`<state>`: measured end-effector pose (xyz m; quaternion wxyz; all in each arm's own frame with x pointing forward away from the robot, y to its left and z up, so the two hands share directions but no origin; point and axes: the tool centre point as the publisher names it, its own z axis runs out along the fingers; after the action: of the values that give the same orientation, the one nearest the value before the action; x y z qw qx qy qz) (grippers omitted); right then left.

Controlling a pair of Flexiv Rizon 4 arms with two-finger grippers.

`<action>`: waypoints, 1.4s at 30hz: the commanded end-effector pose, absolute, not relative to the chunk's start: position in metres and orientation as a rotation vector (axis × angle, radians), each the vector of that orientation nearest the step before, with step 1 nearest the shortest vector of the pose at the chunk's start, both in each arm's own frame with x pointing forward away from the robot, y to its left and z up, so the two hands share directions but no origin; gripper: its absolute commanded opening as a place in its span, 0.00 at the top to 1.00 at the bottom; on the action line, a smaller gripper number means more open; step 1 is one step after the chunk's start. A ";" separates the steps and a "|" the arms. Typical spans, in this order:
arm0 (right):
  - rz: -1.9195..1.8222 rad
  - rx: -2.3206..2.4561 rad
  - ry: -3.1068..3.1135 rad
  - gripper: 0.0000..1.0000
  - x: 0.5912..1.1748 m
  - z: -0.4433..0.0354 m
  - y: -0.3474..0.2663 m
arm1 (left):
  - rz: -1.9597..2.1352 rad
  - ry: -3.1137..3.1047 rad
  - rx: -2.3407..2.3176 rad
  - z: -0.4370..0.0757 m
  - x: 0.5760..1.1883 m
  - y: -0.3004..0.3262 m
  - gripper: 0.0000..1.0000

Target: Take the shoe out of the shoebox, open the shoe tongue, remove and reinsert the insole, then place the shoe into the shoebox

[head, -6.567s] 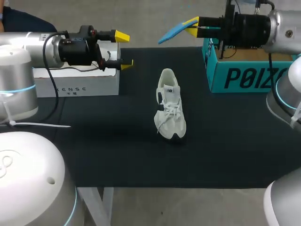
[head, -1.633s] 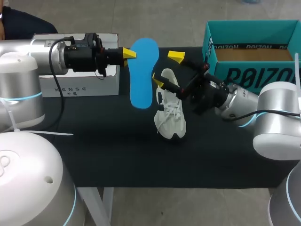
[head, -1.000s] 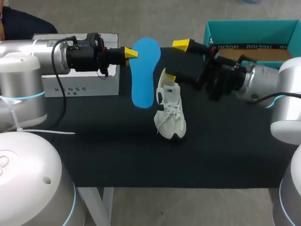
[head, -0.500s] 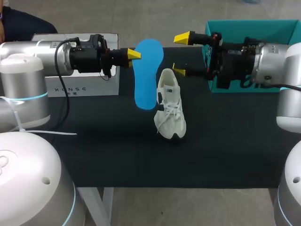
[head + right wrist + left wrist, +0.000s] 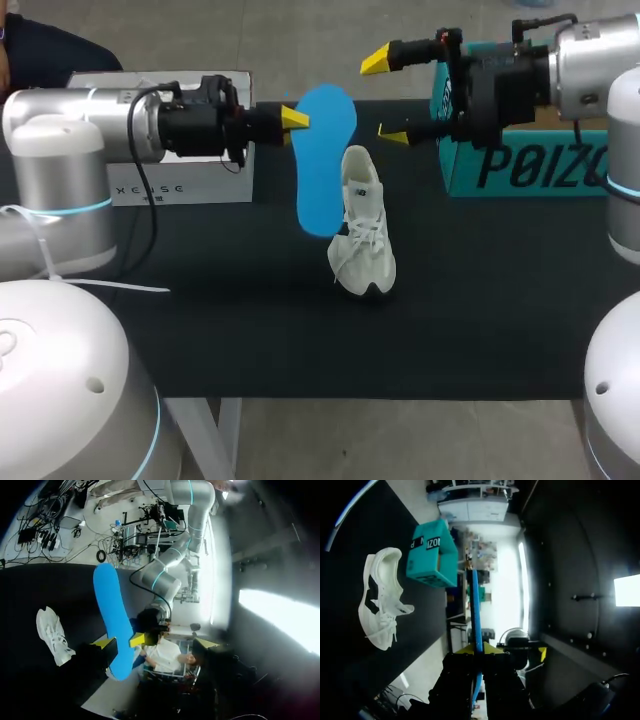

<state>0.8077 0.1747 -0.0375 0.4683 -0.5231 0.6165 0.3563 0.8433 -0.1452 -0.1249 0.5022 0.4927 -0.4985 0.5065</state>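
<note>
Altogether: one shoe [image 5: 362,235], one insole [image 5: 322,165], one shoebox [image 5: 520,162].

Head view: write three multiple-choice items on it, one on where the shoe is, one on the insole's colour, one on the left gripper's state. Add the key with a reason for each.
1. Where is the shoe?
A. Standing on the black table
B. Hanging from a gripper
C. Lying on top of the insole

2. What colour is the insole?
A. White
B. Blue
C. Yellow

3. What state is the left gripper in?
A. Open and empty
B. Shut on the shoe
C. Shut on the insole

Key:
1 A: its sole rests on the table and neither gripper touches it.
2 B: it is plain blue next to the white shoe.
3 C: the left wrist view shows the insole edge-on, pinched between both yellow tips.
</note>
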 end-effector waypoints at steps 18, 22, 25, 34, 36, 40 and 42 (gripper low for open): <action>0.585 -1.673 1.822 0.00 0.818 -0.023 0.160 | 1.257 -1.164 1.191 -0.131 0.844 -0.173 1.00; 0.572 -1.691 1.832 0.00 0.818 -0.020 0.158 | 1.259 -1.176 1.182 -0.128 0.845 -0.180 1.00; 0.535 -1.732 1.857 0.00 0.817 -0.020 0.157 | 1.260 -1.189 1.187 -0.126 0.843 -0.182 1.00; 0.312 -1.823 1.950 0.00 0.819 -0.024 0.152 | 1.258 -1.191 1.190 -0.128 0.841 -0.182 1.00; 0.257 -1.854 1.970 0.00 0.820 -0.025 0.152 | 1.258 -1.191 1.190 -0.128 0.841 -0.182 1.00; 0.208 -1.887 1.997 0.00 0.823 -0.026 0.152 | 1.258 -1.191 1.190 -0.128 0.841 -0.182 1.00; 0.200 -1.897 2.007 0.00 0.824 -0.027 0.152 | 1.258 -1.191 1.190 -0.128 0.841 -0.182 1.00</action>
<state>0.8173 0.1472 -0.0296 0.2576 -0.6626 0.6906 0.1327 0.8411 -0.1803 -0.1275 0.4977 0.4906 -0.4924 0.5188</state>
